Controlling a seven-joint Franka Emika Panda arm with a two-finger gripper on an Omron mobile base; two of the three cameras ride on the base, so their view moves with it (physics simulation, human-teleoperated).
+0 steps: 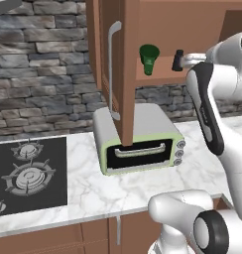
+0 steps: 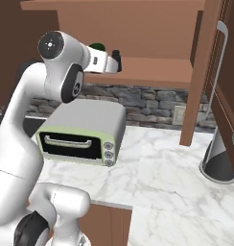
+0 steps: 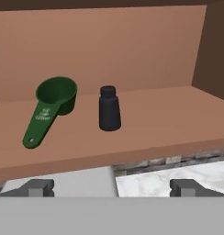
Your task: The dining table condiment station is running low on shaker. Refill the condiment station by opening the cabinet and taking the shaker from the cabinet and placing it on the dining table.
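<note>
- Left base view: the cabinet (image 1: 143, 64) stands open, its door (image 1: 124, 74) swung out edge-on with the long silver handle (image 1: 113, 69) facing us. On the shelf sit a green measuring cup (image 1: 149, 58) and, just to its right, the shaker (image 1: 178, 60), small and black. The white arm reaches up from the lower right towards that shelf, which is probably why the door is thrown so wide. Below, a pale green toaster oven (image 1: 138, 141) rests on the marble tabletop (image 1: 93, 188), beside the stove (image 1: 29, 173).
- Right base view: the arm arcs up from the left, wrist level with the shelf, and the shaker (image 2: 116, 60) shows dark just past the wrist's end. The hand itself is hard to make out here (too small to judge). The toaster oven (image 2: 83, 132) sits under the arm; a second open door (image 2: 205, 72) frames the right side.
- Hand view: here's the clear look. The hand (image 3: 113, 187) is spread fully wide and holds nothing, fingertips (image 3: 36, 187) low in frame. The shaker (image 3: 109, 109) stands upright on the shelf (image 3: 146, 133), dead ahead between the fingers' lines, well short of contact. The measuring cup (image 3: 50, 106) lies left, handle towards us, near the shaker but apart, so a straight approach looks open.
</note>
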